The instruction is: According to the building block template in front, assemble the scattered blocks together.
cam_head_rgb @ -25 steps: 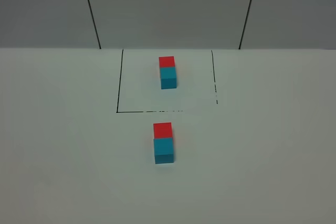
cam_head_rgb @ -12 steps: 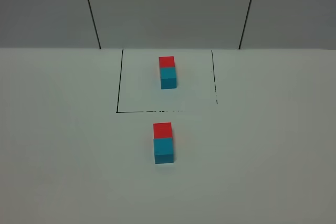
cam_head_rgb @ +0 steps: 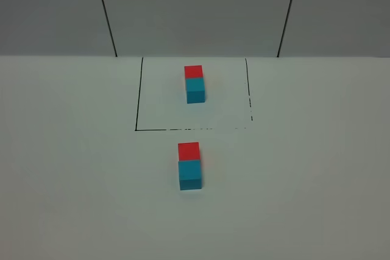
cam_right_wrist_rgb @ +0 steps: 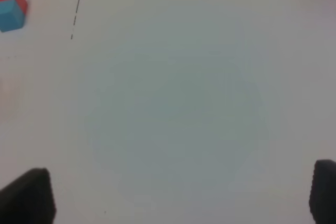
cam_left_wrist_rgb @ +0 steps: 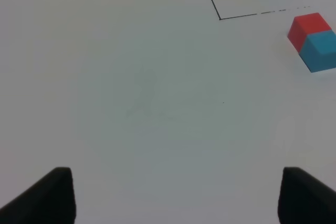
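On the white table [cam_head_rgb: 73, 181], the loose red and blue blocks [cam_head_rgb: 189, 166] already sit joined just outside the template [cam_head_rgb: 194, 83], so both grippers [cam_left_wrist_rgb: 176, 195] [cam_right_wrist_rgb: 181, 195], fingers apart and empty, should stay clear.

red cubes [cam_head_rgb: 189, 150]: 2 | cyan cubes [cam_head_rgb: 189, 173]: 2 | black-line square [cam_head_rgb: 138, 98]: 1 | claws: 2
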Controlling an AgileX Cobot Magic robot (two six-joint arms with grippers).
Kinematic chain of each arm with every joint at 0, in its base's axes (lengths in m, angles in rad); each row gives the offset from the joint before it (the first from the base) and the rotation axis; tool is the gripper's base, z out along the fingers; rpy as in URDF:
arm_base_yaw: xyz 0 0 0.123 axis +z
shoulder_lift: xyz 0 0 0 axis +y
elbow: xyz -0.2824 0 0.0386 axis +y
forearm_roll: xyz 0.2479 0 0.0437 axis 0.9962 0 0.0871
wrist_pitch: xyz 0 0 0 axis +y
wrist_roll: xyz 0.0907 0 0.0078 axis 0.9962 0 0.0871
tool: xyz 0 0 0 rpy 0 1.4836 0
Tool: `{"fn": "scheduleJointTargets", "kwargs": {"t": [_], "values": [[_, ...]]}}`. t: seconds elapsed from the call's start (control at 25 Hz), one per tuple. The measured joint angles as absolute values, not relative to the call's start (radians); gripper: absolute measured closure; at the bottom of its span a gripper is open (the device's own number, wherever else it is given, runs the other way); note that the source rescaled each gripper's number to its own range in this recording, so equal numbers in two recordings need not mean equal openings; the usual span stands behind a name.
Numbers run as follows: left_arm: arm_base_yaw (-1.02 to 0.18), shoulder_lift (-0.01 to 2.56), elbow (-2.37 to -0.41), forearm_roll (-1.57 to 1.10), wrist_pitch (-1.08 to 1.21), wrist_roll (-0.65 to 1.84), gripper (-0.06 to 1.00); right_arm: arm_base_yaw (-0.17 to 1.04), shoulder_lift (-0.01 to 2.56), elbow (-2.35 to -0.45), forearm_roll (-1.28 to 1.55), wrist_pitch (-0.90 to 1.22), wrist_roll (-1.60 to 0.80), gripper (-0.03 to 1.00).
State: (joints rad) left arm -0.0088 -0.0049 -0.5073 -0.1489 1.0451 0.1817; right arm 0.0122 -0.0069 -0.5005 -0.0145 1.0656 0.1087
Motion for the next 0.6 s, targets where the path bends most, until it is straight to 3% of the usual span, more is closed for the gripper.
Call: {"fn": "scheduleJointTargets", "kwargs": {"t": [0.6], "values": [[-0.009, -0.005, -0.507, -0.149, 1.045, 0.183, 0.26, 0.012, -0.007, -0.500, -0.014, 1.064, 0.109, 0.16]]}}
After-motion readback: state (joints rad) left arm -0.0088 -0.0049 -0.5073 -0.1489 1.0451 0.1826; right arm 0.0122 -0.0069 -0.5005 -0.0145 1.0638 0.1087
